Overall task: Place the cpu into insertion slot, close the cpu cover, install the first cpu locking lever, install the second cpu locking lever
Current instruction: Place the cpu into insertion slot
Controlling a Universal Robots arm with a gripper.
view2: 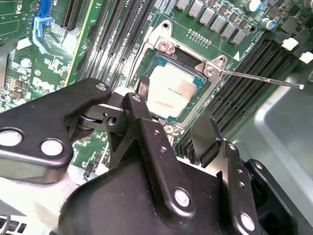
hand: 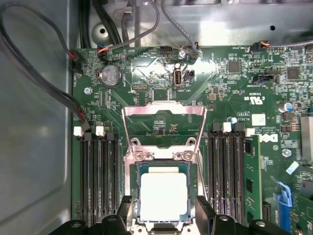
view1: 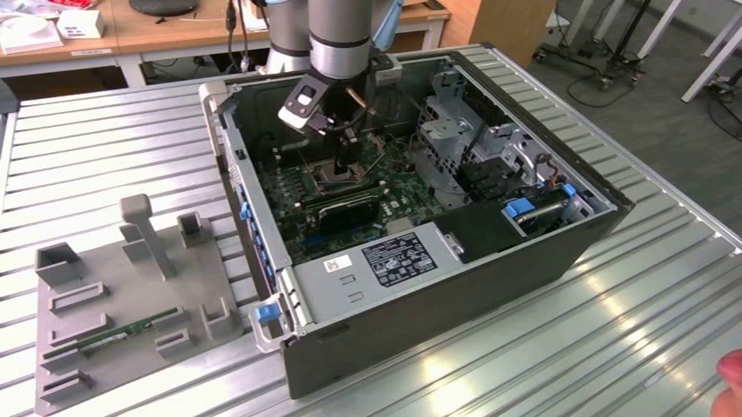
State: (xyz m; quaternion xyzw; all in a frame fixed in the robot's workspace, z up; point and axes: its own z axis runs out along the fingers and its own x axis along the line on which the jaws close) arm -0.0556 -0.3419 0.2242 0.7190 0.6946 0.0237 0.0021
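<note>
The cpu (hand: 164, 196), a small square chip with a pale metal face, lies flat in the insertion slot (hand: 134, 196) on the green board; it shows in the second wrist view too (view2: 171, 93). The cpu cover (hand: 164, 108), a thin silver frame, stands swung open behind the slot. A thin locking lever (view2: 259, 81) sticks out sideways from the slot's corner. My gripper (hand: 164, 203) (view2: 172, 106) hangs low over the slot, open, one black finger (hand: 126, 203) on each side of the cpu with a small gap. In the exterior view the gripper (view1: 340, 169) reaches down inside the case.
Long black memory slots (hand: 98, 181) flank the socket on both sides. Cables (hand: 44, 83) run along the case wall. The open computer case (view1: 464, 287) lies on a slatted metal table, with a grey fixture tray (view1: 116, 304) at the exterior view's left. A fingertip (view1: 731, 373) shows at that view's lower right.
</note>
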